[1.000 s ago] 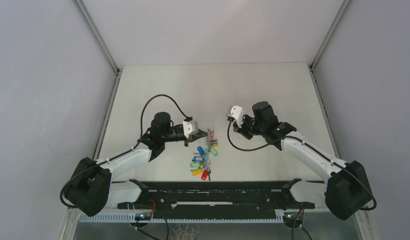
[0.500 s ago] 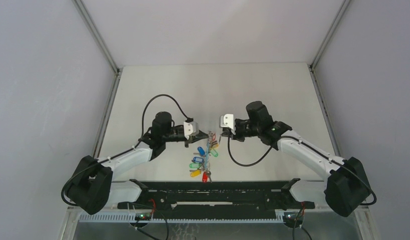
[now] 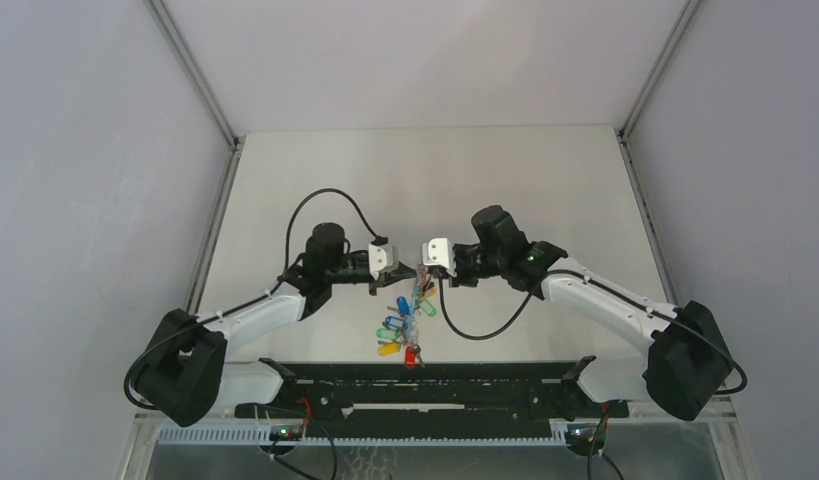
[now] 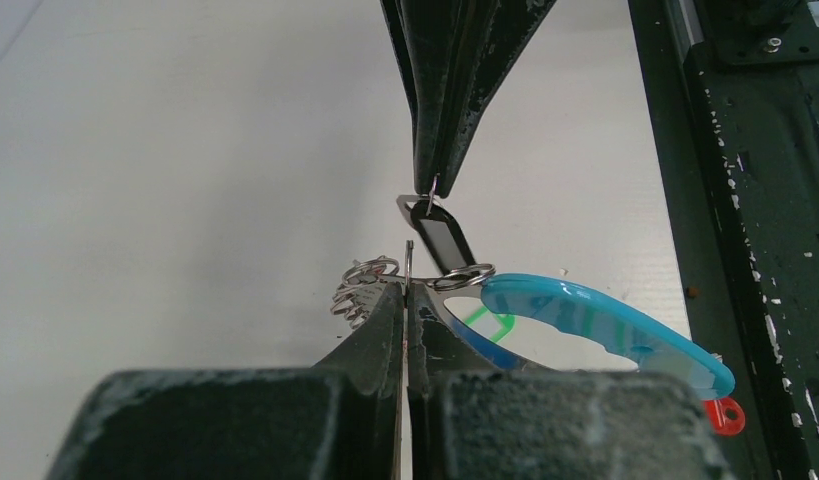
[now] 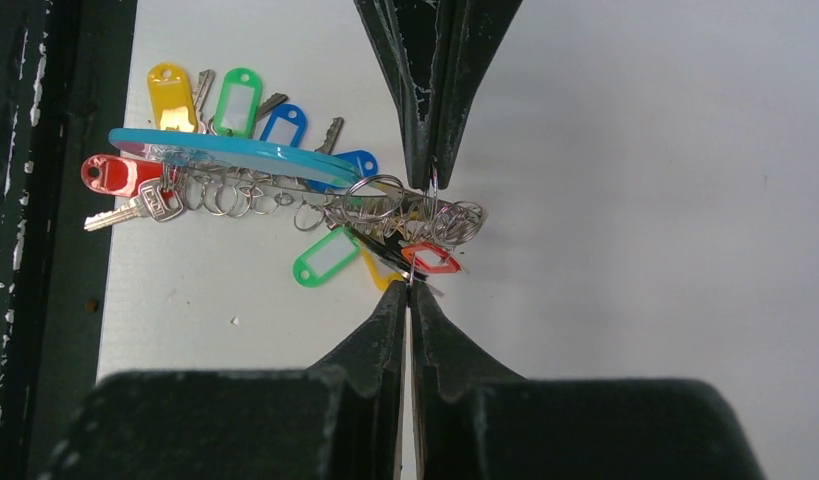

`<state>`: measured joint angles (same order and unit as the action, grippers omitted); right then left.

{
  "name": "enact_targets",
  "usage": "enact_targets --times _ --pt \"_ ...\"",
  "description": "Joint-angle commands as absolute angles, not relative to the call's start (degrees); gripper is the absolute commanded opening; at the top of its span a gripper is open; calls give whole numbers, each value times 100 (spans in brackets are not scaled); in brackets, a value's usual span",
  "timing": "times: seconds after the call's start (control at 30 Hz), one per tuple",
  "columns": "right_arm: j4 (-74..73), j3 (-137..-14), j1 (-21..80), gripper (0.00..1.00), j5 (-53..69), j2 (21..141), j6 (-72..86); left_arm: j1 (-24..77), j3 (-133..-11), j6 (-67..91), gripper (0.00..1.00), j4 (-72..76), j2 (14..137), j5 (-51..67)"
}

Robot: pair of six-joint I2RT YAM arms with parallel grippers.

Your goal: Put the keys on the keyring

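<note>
At mid-table the left gripper (image 4: 407, 292) is pinching tight on a thin ring (image 4: 409, 258) among the keys (image 5: 239, 102). The right gripper (image 5: 409, 290) is clamping the black tag (image 4: 441, 236) by its loop, and the keyring (image 5: 235, 150) is trailing nearward.

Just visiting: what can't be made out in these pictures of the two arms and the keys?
Top view: the small silvery keys with coloured plastic tags are too tiny to count.
Left wrist view: the shut left gripper hides part of the big turquoise keyring loop, which covers most keys.
Right wrist view: tangled silvery rings, pinched by the shut left gripper, hide which keys sit on the loop.
</note>
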<state>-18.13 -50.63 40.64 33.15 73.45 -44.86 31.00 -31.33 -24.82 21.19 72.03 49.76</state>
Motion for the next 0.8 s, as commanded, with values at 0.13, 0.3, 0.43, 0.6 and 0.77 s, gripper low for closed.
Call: enact_targets --times 0.13,0.3,0.43,0.6,0.77 --pt "-1637 -5356 4302 0 2963 7402 -4698 3144 -3533 -2544 0 2188 7193 5186" --pt "-1643 -5454 4396 0 2804 7476 -4791 3143 -3541 -2524 0 2173 7169 5206" --pt "-1663 -5540 4465 0 2691 7551 -4833 3138 -3572 -2529 0 2093 7138 5193" --pt "-1785 -5632 4533 0 2601 7637 -4854 3146 -3586 -2548 0 2048 7095 5178" --pt "-1866 -5634 4544 0 2600 7583 -4860 3146 -3585 -2558 0 2017 7062 5148"
